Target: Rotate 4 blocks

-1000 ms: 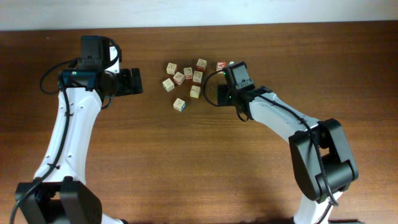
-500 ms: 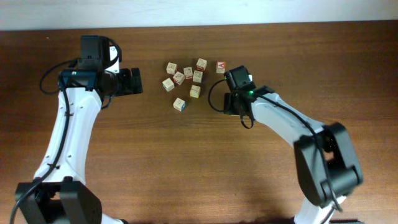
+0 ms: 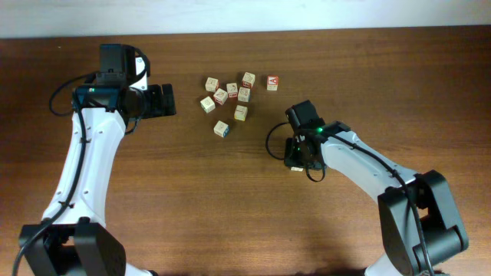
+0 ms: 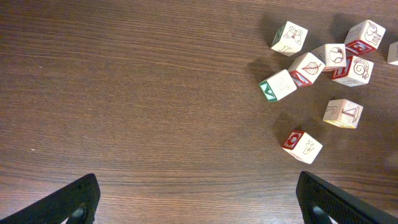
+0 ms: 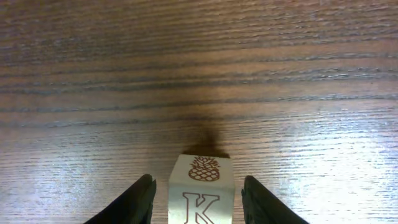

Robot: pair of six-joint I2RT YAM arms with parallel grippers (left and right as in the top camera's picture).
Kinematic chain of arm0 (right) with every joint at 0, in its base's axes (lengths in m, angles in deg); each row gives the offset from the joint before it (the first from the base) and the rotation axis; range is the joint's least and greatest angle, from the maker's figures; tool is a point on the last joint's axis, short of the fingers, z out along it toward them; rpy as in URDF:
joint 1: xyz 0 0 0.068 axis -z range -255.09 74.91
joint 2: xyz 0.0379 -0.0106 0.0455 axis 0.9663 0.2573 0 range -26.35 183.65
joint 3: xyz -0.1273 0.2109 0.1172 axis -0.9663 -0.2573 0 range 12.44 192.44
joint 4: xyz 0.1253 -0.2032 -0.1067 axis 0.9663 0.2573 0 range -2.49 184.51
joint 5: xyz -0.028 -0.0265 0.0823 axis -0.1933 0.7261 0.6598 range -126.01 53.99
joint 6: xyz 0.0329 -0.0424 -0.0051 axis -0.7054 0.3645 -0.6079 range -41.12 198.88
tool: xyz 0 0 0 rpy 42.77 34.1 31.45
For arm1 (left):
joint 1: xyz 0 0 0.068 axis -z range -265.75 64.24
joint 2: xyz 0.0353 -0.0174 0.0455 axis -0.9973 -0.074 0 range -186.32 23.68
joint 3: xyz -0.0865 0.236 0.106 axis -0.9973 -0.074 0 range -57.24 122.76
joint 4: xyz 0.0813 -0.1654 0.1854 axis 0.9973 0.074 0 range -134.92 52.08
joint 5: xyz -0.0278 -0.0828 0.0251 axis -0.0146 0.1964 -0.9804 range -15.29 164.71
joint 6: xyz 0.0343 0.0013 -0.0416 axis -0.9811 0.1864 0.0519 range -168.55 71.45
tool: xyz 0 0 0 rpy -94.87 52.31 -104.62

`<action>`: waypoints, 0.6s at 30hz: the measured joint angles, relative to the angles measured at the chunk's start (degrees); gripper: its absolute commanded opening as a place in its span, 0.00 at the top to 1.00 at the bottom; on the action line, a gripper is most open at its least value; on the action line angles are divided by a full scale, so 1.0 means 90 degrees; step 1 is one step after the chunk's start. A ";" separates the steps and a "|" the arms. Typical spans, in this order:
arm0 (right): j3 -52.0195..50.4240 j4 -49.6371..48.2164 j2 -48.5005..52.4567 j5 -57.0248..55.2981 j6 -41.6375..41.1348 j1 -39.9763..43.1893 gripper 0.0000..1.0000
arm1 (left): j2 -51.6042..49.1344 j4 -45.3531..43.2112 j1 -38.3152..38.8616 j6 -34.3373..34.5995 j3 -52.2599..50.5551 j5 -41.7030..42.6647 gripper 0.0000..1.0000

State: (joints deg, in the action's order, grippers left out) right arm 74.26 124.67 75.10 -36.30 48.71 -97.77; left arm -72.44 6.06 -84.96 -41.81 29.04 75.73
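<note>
A pale wooden block point(image 5: 202, 191) with a pineapple print and a "K" stands on the table between the fingers of my right gripper point(image 5: 203, 202). A thin gap shows on each side of it, so the gripper is open around it. In the overhead view this gripper point(image 3: 296, 159) covers most of that block point(image 3: 295, 168). Several other blocks lie in a group point(image 3: 232, 96) at the back, with the red "A" block point(image 3: 272, 82) to their right. My left gripper point(image 3: 163, 100) hovers left of the group, open and empty point(image 4: 208, 208).
The blocks in the left wrist view sit at the upper right point(image 4: 323, 62), one with a green face point(image 4: 278, 85) and one with a red face point(image 4: 302, 145). Bare wood table point(image 3: 192, 199) surrounds everything.
My right gripper moved from beside the red "A" block toward the table's near side, taking the "K" block along. Its jaws then parted from it. The left arm stayed still.
</note>
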 measured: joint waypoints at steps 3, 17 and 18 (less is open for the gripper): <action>0.0000 0.0000 0.0000 0.0214 0.0097 0.0002 0.60 | 0.0002 0.0000 0.0000 0.0000 0.0000 0.0000 0.01; 0.2259 0.1005 0.0068 0.0357 0.0901 0.0002 0.45 | 0.0000 -0.0002 0.0000 0.0000 0.0000 0.0000 0.01; 0.2276 0.0947 0.0068 0.0410 0.0903 0.0002 0.46 | 0.0000 -0.0002 0.0000 0.0000 0.0000 0.0000 0.01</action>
State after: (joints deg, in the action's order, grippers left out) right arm 94.74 133.20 75.71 -32.61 56.84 -97.75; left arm -72.44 6.04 -84.96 -41.81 29.04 75.73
